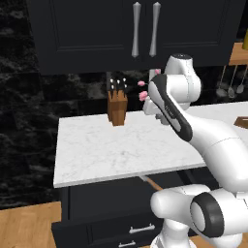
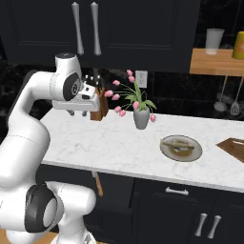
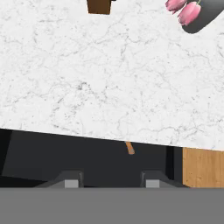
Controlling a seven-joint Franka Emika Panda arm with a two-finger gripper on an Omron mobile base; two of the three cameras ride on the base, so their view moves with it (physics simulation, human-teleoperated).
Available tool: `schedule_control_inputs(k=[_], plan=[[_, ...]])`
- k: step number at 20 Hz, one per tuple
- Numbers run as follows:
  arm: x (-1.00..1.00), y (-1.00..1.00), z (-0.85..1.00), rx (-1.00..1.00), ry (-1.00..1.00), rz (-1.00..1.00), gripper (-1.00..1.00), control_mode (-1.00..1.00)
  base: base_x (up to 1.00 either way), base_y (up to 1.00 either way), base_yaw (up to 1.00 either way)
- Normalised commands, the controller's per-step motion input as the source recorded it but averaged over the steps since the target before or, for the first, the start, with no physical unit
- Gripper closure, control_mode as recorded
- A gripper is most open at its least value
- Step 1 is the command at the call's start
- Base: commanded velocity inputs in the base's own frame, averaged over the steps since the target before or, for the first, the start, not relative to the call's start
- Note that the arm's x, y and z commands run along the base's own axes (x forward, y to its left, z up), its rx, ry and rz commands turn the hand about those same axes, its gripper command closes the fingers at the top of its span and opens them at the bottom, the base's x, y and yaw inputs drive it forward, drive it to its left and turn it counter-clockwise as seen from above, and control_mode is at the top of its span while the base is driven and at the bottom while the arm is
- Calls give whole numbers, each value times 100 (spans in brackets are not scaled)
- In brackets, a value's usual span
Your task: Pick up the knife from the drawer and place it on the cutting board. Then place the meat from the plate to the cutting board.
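Observation:
My gripper [image 2: 78,113] hangs open over the left part of the marble counter, pointing down, with nothing between its fingertips [image 3: 72,180]. Below the counter's front edge the black drawer [image 3: 65,157] stands pulled out. The brown handle of the knife [image 3: 129,148] pokes out from under the counter edge inside it, also seen as the knife [image 2: 98,185] and the knife [image 1: 154,183]; its blade is hidden. Further right, the plate [image 2: 163,147] holds the pale meat [image 2: 180,144]. The wooden cutting board [image 2: 233,147] lies at the far right edge.
A knife block [image 1: 117,109] with black-handled knives stands at the back of the counter [image 2: 119,143]. A grey vase of pink tulips [image 2: 141,116] sits between my hand and the plate. Black wall cabinets [image 1: 143,29] hang above. A shelf [image 2: 217,59] carries cups, with utensils hanging below.

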Motion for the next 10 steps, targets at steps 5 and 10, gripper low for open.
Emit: schedule_control_inputs(k=[5,10], plan=[[0,3,0,-2,0,0,-100,-100,0,0,0],[-11,0,-1,0,2,0,-100,-100,0,0,0]])
